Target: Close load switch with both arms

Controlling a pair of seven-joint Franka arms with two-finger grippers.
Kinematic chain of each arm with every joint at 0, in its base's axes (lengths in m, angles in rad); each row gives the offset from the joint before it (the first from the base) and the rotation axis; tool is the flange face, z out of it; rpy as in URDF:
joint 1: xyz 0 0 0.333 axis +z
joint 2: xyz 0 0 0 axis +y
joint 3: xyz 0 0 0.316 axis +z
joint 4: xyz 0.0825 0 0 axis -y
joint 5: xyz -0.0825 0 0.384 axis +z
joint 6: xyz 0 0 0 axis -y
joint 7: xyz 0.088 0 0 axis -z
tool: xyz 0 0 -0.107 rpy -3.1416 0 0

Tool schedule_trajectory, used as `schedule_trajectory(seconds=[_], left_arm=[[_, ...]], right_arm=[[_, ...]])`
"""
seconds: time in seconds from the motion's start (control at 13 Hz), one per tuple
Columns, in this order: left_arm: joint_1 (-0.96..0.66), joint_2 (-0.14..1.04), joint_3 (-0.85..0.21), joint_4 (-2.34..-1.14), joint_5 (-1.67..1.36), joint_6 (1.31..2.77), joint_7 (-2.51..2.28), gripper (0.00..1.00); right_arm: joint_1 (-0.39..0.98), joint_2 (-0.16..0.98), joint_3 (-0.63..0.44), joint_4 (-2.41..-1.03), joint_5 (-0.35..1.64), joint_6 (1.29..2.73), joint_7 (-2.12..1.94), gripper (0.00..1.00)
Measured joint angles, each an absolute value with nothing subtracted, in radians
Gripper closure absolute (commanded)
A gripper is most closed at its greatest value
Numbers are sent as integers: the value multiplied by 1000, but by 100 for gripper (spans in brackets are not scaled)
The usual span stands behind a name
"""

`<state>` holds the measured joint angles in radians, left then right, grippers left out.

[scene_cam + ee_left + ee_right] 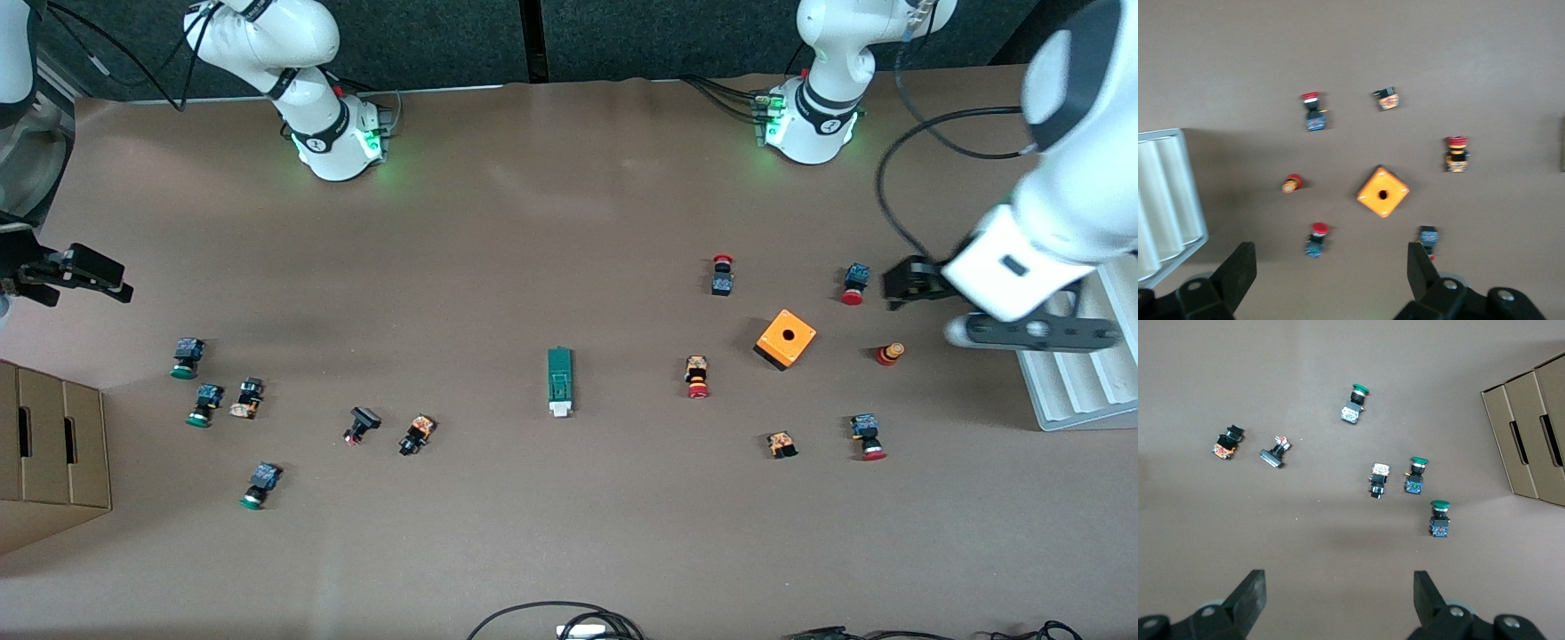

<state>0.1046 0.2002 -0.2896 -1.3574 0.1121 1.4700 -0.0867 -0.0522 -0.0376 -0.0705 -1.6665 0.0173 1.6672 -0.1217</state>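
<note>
Load switch: one, green, laid flat at mid-tabletop, well apart from both grippers. Left gripper held over the tabletop's left-arm edge, fingers spread, gripping nothing. Right gripper likewise over the right-arm edge. Closed or not: could not be told, so fitted approach pending or arms withdrawn. Counted: one orange box, three green-capped buttons, five red-capped buttons.

Brown table w/ green switch mid. Orange box, red buttons by left arm's end. Green buttons, cardboard box at right arm's end.
</note>
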Motion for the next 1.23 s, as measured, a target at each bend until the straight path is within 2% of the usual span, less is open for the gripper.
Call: schedule_trajectory(seconds=[0.23,0.38,0.54,0.77,1.0,1.23], left_arm=[[92,88,-170,-1528,47,1560,-11,0],[27,11,-60,-1653,38,1632,9,0],[-33,-29,12,-1716,38,1658,12,0],[-33,-36,13,-1727,38,1664,12,0],[41,-36,-77,-1727,38,1670,12,0],[50,-36,-88,-1727,38,1672,12,0]], right_arm=[[-52,-38,-70,-1666,17,1667,-122,0],[-52,-38,-70,-1666,17,1667,-122,0],[-52,-38,-70,-1666,17,1667,-122,0],[-52,-38,-70,-1666,17,1667,-122,0],[-52,-38,-70,-1666,17,1667,-122,0],[-52,-38,-71,-1666,17,1667,-122,0]])
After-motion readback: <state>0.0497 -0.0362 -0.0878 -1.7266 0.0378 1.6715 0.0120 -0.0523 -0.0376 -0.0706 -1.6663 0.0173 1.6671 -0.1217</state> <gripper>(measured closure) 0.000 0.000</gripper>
